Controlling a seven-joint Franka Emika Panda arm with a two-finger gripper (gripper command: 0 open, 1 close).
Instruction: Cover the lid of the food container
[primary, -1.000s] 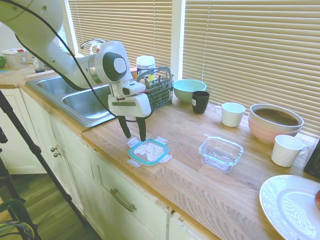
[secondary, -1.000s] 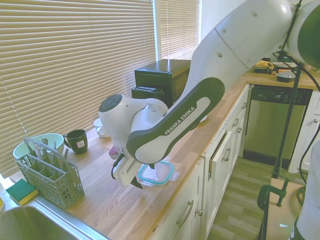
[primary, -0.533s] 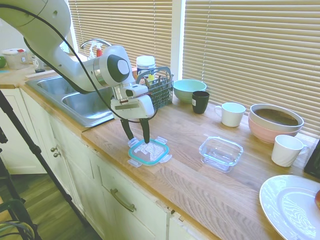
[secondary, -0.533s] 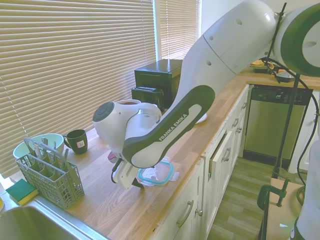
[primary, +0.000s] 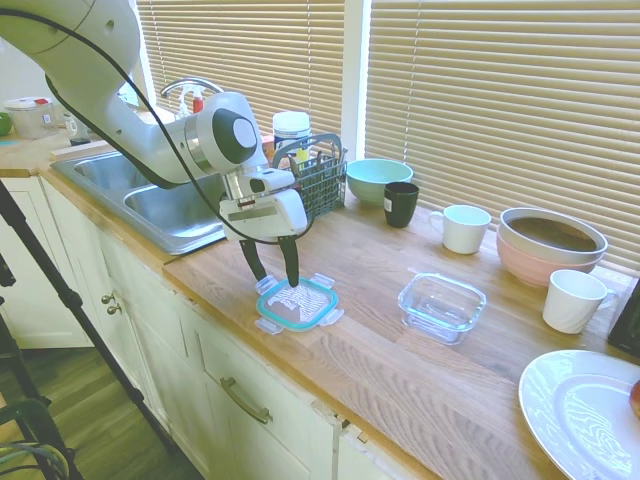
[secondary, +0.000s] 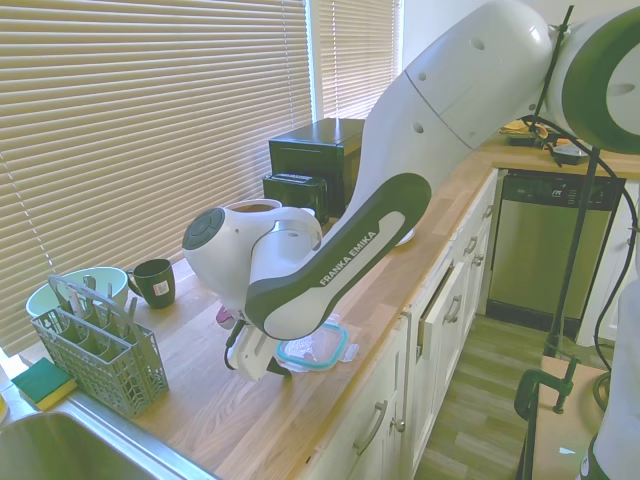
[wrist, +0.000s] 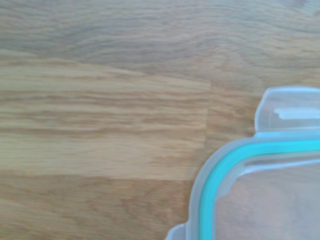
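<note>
Low in the left-centre of the first exterior view, the gripper (primary: 270, 277) stood with its two dark fingers spread apart, straddling the left edge of the lid (primary: 298, 304), which lay flat on the wooden countertop (primary: 400, 370) near its front edge. Nothing was clamped between the fingers. Right of the lid and apart from it sat the food container (primary: 442, 306), uncovered. The wrist view showed one teal-rimmed corner and a clear snap tab (wrist: 290, 116).
</note>
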